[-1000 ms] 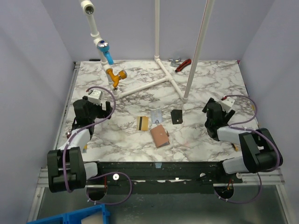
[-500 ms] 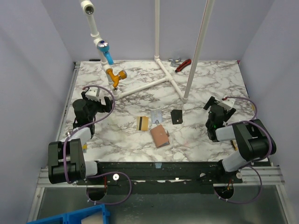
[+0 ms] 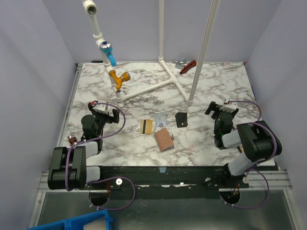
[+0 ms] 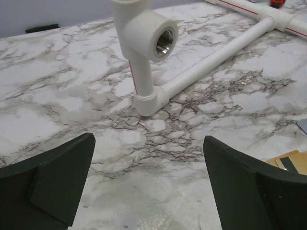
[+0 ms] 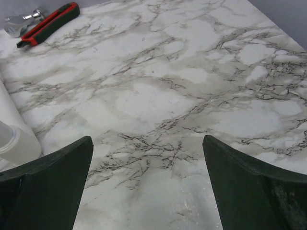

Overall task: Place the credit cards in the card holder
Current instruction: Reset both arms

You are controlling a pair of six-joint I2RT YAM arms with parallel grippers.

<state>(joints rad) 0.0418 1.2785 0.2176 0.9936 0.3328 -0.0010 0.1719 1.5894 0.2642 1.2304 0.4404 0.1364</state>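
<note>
My left gripper (image 3: 104, 112) and right gripper (image 3: 217, 109) both wide open, empty; I'd swing left onto gold card (image 3: 146, 126) edge, right pins card holder (image 3: 164, 140) steady

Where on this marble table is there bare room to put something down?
Bare marble lies between the black card and the right pincer, between the gold card and the left pincer, and in the far right corner past the red cutter. Crowded: the middle, around the silver card and wallet, and by the white pipes.
</note>
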